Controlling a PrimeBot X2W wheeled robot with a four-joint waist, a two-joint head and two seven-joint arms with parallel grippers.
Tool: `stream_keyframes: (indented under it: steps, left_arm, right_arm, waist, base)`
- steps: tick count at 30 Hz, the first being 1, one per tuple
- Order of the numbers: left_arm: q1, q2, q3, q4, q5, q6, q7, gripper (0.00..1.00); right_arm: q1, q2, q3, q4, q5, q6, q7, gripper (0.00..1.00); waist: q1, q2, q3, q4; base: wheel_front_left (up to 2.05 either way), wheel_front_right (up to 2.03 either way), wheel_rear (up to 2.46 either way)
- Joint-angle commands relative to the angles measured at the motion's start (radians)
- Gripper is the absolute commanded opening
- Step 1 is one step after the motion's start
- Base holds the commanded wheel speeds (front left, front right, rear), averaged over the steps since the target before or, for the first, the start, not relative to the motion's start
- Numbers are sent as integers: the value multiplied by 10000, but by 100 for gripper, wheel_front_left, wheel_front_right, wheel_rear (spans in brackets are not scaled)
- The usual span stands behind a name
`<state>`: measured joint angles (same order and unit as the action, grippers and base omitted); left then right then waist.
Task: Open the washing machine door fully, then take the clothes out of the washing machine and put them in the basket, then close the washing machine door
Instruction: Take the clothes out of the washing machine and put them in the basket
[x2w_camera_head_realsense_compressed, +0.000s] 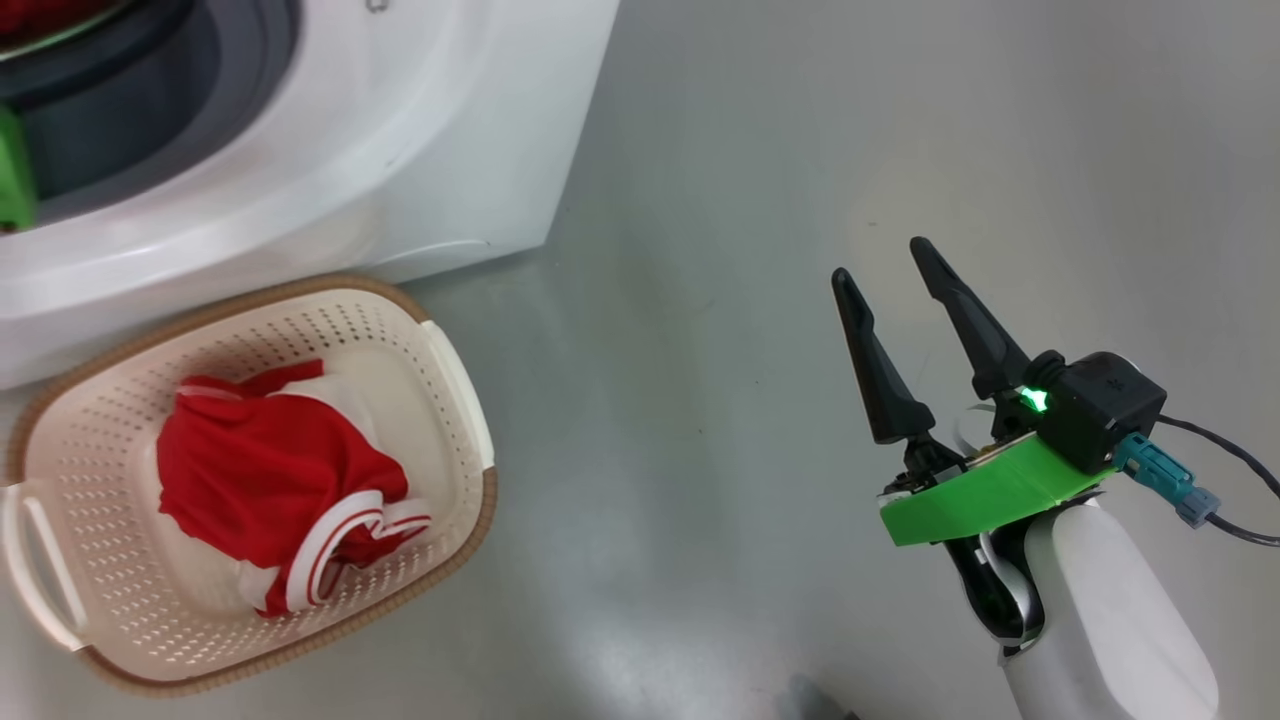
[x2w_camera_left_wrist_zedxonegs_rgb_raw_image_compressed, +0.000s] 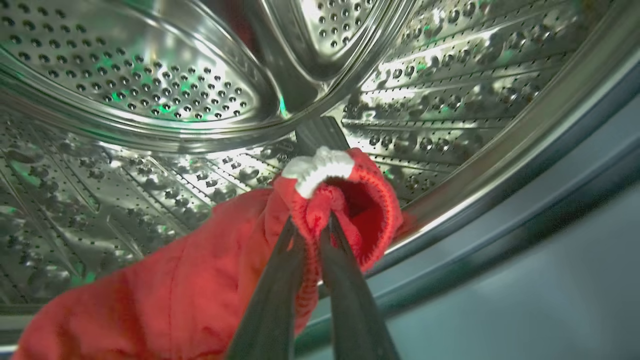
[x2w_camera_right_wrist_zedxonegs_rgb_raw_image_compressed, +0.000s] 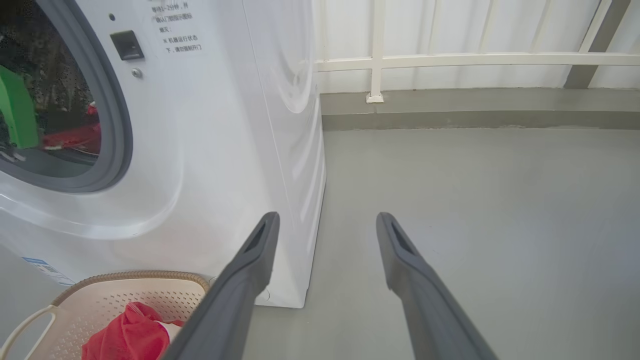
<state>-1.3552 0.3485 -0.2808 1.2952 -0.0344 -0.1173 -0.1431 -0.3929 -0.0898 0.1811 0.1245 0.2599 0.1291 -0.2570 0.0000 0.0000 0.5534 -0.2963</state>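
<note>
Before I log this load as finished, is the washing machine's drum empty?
Not empty. A red garment sits in the steel drum, its bunched edge pinched in the jaws of the left gripper.

Wide floor (x2w_camera_head_realsense_compressed: 700, 400) to our right, tight at the drum (x2w_camera_left_wrist_zedxonegs_rgb_raw_image_compressed: 150, 75)
We find bare floor all round our spread right gripper (x2w_camera_head_realsense_compressed: 879, 257); the basket (x2w_camera_head_realsense_compressed: 400, 330) crowds the washing machine (x2w_camera_head_realsense_compressed: 400, 150) front, and inside the drum the clothes (x2w_camera_left_wrist_zedxonegs_rgb_raw_image_compressed: 175, 290) bulk across the near side, the hollow beyond free.

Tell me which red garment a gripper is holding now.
The garment inside the drum: the left gripper pinches its bunched edge. The other garment lies loose in the basket, untouched.
</note>
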Motion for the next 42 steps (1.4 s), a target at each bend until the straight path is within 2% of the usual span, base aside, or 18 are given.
stream_keyframes:
  steps: [1, 9, 14, 19, 20, 21, 24, 33, 42]
  left_arm:
    - [228, 314, 148, -191, -143, 74, -400, 0]
    - [1378, -133, 779, -900, -1095, 8, -1167, 0]
    - [2694, -316, 1464, -2950, -1699, 52, -1182, 0]
    - [4016, -492, 1926, -4677, -1885, 98, -1184, 0]
    - [4659, -596, 2156, -5509, -1939, 93, -1184, 0]
    - [4659, -596, 2156, -5509, -1939, 93, -1184, 0]
    - [5527, -816, 2595, -6737, -2068, 84, -1185, 0]
    - [8083, -1521, 3610, -10615, -1860, 101, -1185, 0]
    - [9916, -2224, 4114, -14032, -1523, 83, -1186, 0]
  right_arm:
    - [201, -64, 133, -218, 144, 16, -48, 100]
    - [544, -336, -33, -211, 58, 16, -48, 100]
    - [791, -519, -189, -235, 36, 16, -48, 100]
    - [994, -609, -307, -250, 11, 16, -48, 100]
    - [1077, -646, -347, -266, 6, 16, -48, 100]
    - [1077, -646, -347, -266, 6, 16, -48, 100]
    - [1206, -712, -414, -277, -5, 16, -48, 100]
    - [1478, -811, -502, -295, -8, 16, -48, 100]
    - [1579, -851, -596, -361, -16, 16, -48, 100]
  waist:
    - [0, 0, -268, 205]
    - [0, 0, -1042, 638]
    - [0, 0, -1414, 926]
    - [0, 0, -1696, 1142]
    - [0, 0, -1803, 1223]
    - [0, 0, -1803, 1223]
    - [0, 0, -1959, 1356]
    - [0, 0, -2288, 1551]
    - [0, 0, -2244, 1731]
  base:
    - [0, 0, 0]
    - [0, 0, 0]
    - [0, 0, 0]
    - [0, 0, 0]
    - [0, 0, 0]
    - [0, 0, 0]
    - [0, 0, 0]
    - [0, 0, 0]
    - [0, 0, 0]
